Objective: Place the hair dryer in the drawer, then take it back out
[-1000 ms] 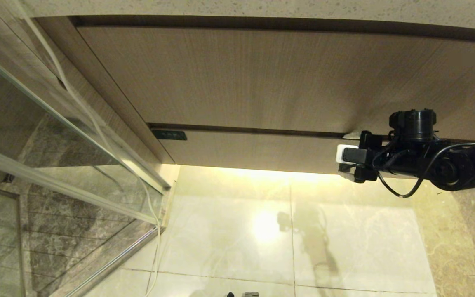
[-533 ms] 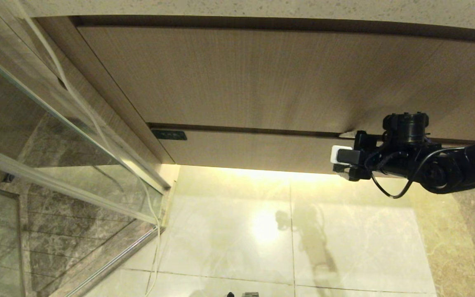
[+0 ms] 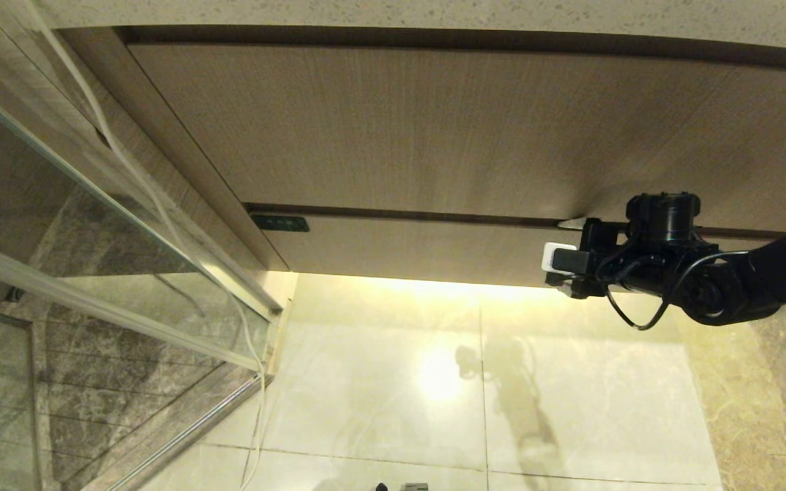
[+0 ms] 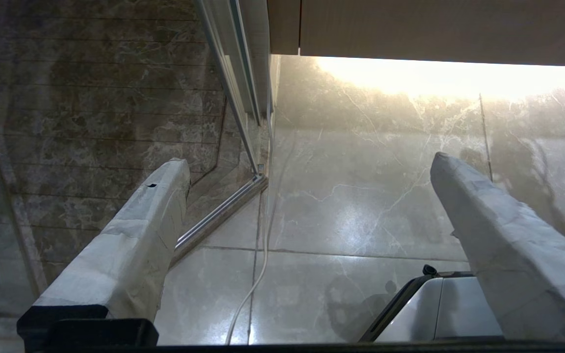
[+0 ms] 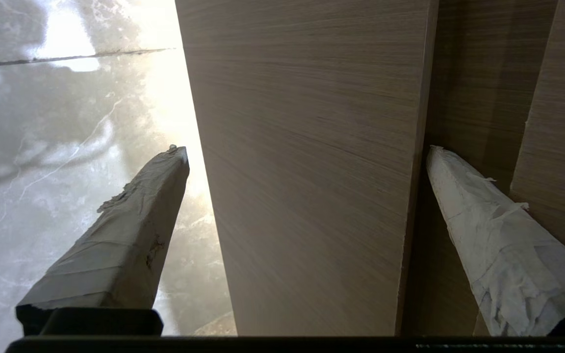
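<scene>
The drawer (image 3: 420, 249) is the narrow wood-grain front with a small black mark (image 3: 280, 223), under the tall panel; it is pushed in. My right gripper (image 3: 565, 257) is at the drawer's right end, open, its jaws straddling the front. In the right wrist view the right gripper (image 5: 307, 152) has one taped finger (image 5: 483, 230) in the dark gap above the drawer (image 5: 302, 220) and the other (image 5: 130, 230) over the floor below it. The left gripper (image 4: 310, 161) hangs open over the floor, holding nothing. The hair dryer is out of view.
A tall wood-grain panel (image 3: 400, 129) sits above the drawer under a speckled countertop (image 3: 434, 10). A glass shower door (image 3: 93, 204) and a hanging white cable (image 3: 250, 354) stand at the left. Glossy marble floor (image 3: 468, 395) lies below; the robot's base (image 4: 434, 309) shows near the left gripper.
The right arm has shifted a little to the left and slightly down along the drawer front, jaws still wide. Nothing else has moved.
</scene>
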### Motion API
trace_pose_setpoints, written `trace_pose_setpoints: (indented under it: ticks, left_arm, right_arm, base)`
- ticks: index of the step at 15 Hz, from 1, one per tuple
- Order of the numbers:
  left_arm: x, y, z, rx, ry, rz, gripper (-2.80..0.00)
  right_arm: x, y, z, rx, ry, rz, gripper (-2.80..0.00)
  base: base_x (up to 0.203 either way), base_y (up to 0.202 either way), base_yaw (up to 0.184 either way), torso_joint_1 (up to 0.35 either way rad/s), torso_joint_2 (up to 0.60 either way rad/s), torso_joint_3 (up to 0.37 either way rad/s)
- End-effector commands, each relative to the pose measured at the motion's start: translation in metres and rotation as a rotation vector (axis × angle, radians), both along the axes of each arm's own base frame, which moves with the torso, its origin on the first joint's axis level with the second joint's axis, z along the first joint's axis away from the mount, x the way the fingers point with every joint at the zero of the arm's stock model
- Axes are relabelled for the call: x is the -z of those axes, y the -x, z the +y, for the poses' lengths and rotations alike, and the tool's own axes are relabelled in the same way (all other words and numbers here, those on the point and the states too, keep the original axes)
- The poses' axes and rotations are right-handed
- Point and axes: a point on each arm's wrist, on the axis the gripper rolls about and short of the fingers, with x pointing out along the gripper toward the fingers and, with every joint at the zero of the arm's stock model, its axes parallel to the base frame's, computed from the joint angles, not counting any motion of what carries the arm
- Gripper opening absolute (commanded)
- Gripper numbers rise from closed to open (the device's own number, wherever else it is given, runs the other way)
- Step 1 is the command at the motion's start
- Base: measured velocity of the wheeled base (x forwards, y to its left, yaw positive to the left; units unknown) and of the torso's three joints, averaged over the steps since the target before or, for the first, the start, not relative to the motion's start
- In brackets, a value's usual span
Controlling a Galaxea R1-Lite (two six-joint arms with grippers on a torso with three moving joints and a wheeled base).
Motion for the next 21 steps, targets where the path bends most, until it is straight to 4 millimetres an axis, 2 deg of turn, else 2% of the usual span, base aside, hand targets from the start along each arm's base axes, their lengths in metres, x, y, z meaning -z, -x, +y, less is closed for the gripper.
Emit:
trace_pose_setpoints:
  ticks: [1,4,7,12,21]
  left_arm:
    - [0.0,0.0,0.0,0.0,0.0,0.001,0.0]
    - [0.0,0.0,0.0,0.0,0.0,0.0,0.0]
    - [0.0,0.0,0.0,0.0,0.0,0.0,0.0]
    - [0.0,0.0,0.0,0.0,0.0,0.0,0.0]
    - [0.0,0.0,0.0,0.0,0.0,0.001,0.0]
  right_arm:
    - [0.004,-0.004,0.001,-0.004,0.006,-0.009,0.0]
    - [0.003,-0.006,0.001,-0.01,-0.002,-0.052,0.0]
    - [0.011,-0.007,0.003,-0.019,0.001,-0.032,0.0]
    - [0.03,0.001,0.003,-0.009,0.022,0.111,0.0]
    - [0.034,0.005,0.002,0.005,0.029,0.158,0.0]
  base:
    - [0.0,0.0,0.0,0.0,0.0,0.0]
    - [0.0,0.0,0.0,0.0,0.0,0.0]
    - [0.0,0.0,0.0,0.0,0.0,0.0]
    - [0.0,0.0,0.0,0.0,0.0,0.0]
    - [0.0,0.0,0.0,0.0,0.0,0.0]
